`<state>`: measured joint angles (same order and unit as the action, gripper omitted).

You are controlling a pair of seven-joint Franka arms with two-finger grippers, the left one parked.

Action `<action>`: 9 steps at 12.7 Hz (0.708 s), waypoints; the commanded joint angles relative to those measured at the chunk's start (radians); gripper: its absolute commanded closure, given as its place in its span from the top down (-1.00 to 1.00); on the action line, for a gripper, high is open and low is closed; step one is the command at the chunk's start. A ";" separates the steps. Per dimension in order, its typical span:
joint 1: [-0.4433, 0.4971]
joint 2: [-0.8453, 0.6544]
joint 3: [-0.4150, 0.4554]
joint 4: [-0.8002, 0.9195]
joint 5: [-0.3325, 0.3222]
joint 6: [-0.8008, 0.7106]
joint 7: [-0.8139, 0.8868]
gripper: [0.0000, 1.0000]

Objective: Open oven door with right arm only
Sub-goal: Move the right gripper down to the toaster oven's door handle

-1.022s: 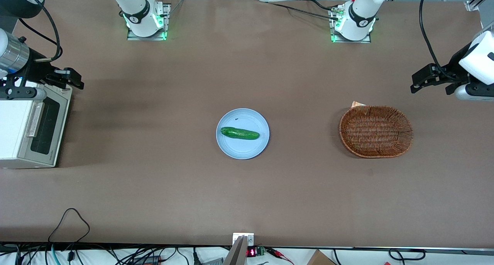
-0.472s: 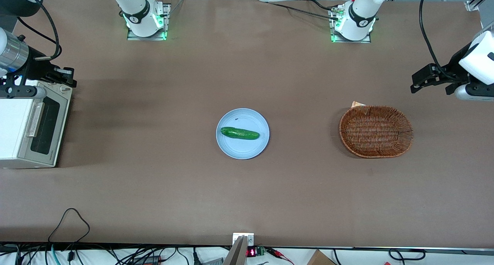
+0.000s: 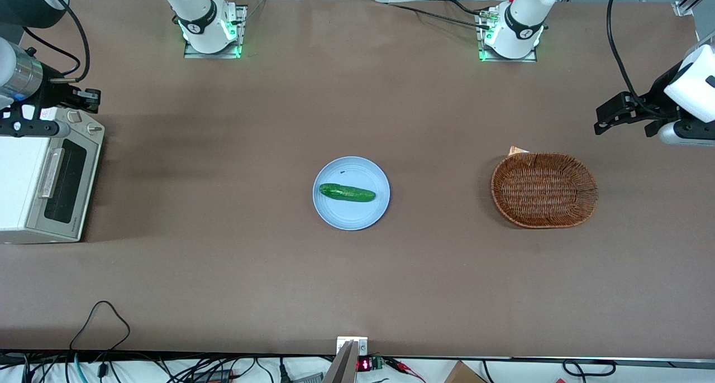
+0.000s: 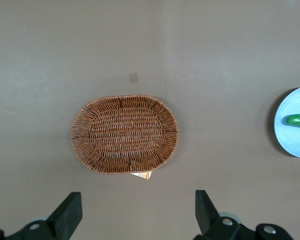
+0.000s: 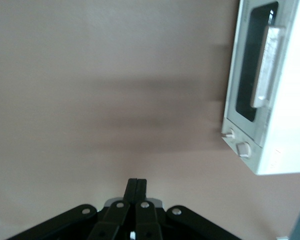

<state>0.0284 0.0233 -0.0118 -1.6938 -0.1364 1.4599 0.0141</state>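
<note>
Over the last second the claw (image 3: 92,99) has drawn back from above the oven door (image 3: 64,185) toward the knob panel (image 3: 84,123) end of the oven, farther from the front camera. Its fingers (image 5: 136,192) are pressed together and hold nothing. The door is shut; its bar handle (image 3: 49,172) lies below the claw and nearer the front camera. Judge the retreat as repositioning: you have not yet engaged the handle. The left arm (image 3: 22,73) hovers over the counter (image 3: 357,282).
</note>
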 commanded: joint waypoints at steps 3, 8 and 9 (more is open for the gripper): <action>0.043 0.122 0.007 0.037 -0.344 -0.030 0.010 -1.00; 0.059 0.269 0.006 0.017 -0.705 0.028 0.156 -1.00; 0.051 0.299 0.006 0.014 -0.760 0.037 0.224 -1.00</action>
<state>0.0839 0.2750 -0.0052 -1.6896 -0.8133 1.4877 0.1485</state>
